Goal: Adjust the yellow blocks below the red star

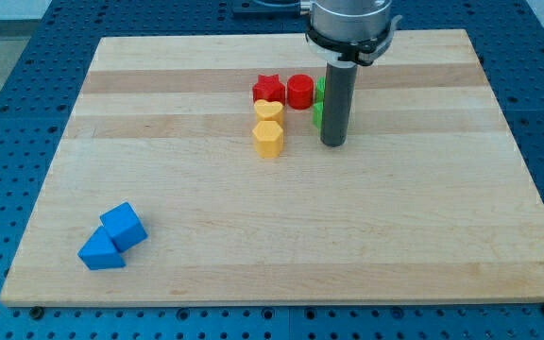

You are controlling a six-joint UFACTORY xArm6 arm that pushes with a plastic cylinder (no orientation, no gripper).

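Observation:
A red star (268, 89) lies near the top middle of the wooden board (281, 246). Directly below it sits a yellow heart (268, 110), and below that a yellow hexagon (268, 139), the two touching in a column. A red cylinder (300, 92) stands just right of the star. My tip (333, 143) rests on the board to the right of the yellow blocks, about a block's width clear of the hexagon. Green blocks (318, 102) are mostly hidden behind the rod, so their shapes cannot be made out.
Two blue blocks, a cube (124, 226) and a triangular prism (101, 253), lie touching near the board's bottom left corner. The board sits on a blue perforated table (8, 113).

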